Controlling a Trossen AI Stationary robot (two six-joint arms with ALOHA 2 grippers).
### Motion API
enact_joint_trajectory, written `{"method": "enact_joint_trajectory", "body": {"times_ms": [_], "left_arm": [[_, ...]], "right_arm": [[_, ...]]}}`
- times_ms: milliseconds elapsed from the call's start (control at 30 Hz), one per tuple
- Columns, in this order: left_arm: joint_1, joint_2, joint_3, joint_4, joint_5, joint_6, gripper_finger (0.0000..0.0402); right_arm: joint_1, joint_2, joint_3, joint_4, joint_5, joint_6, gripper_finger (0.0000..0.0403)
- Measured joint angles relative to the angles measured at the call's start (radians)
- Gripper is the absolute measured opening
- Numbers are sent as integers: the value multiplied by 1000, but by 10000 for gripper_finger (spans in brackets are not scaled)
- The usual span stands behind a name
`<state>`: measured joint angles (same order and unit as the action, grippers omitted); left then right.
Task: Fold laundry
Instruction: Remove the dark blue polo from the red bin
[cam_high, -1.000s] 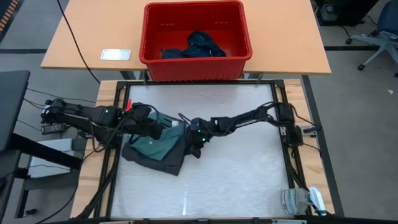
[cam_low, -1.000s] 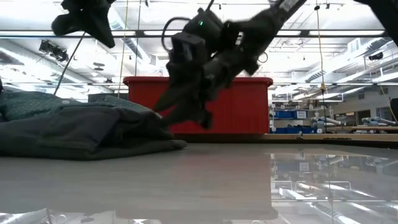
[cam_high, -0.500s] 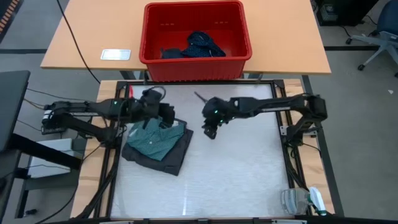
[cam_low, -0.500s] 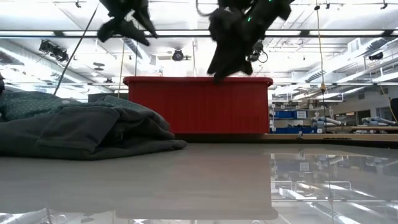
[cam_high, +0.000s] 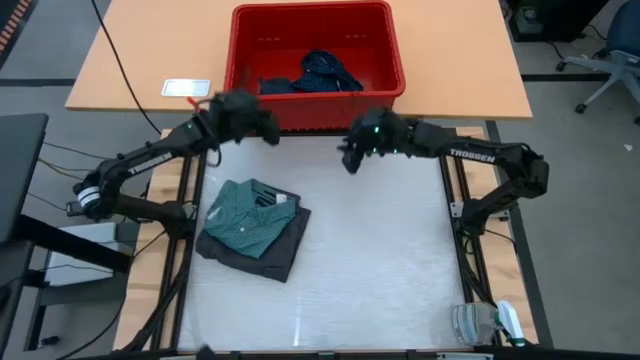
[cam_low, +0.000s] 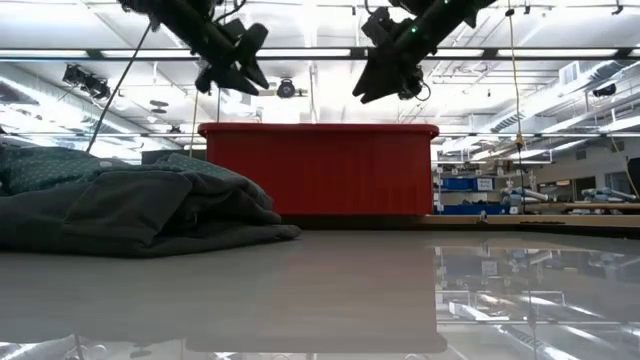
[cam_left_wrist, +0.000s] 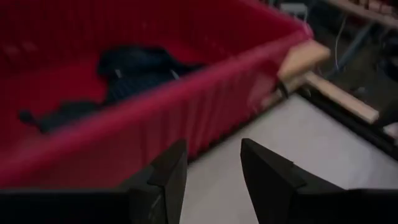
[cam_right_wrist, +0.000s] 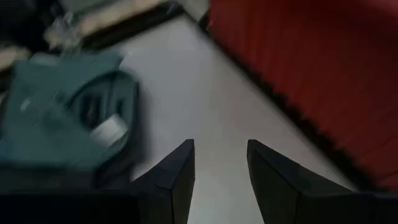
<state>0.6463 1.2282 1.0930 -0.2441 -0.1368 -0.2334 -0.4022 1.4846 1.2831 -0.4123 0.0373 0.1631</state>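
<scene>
Laundry count
One red basket (cam_high: 316, 60) holding two dark garments (cam_high: 318, 74); two folded pieces (cam_high: 252, 228) stacked on the counter (cam_high: 380, 250); two arms.

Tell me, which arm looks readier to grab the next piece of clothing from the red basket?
Probably the left. The left gripper hangs at the red basket's front wall, open, and its wrist view faces the dark clothes inside. The right gripper, also open, sits farther out over the table.

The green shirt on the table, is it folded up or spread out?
Folded. The green shirt lies as a neat, compact rectangle, collar on top, stacked on a folded grey garment. Neither tool touches it.
</scene>
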Motion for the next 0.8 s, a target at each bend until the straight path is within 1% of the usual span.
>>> {"method": "enact_joint_trajectory", "body": {"times_ms": [100,167,267,333,467,567,700,800], "left_arm": [[115,35,0,135,90,27,155],[181,63,0,191,138,34,155],[260,110,1,203,156,47,155],[296,147,1,194,156,74,155],[334,203,4,169,164,97,155],[340,215,7,143,219,102,155],[328,205,7,107,278,117,155],[322,177,5,47,310,133,155]], "right_arm": [[-65,-4,0,110,3,-34,154],[-105,-7,0,204,54,-101,154],[-168,-4,0,337,164,-147,154],[-218,0,0,395,195,-167,154],[-311,19,0,388,251,-245,154],[-367,32,-1,354,250,-252,154],[-418,41,0,232,171,-209,154],[-425,42,3,84,104,-112,154]]}}
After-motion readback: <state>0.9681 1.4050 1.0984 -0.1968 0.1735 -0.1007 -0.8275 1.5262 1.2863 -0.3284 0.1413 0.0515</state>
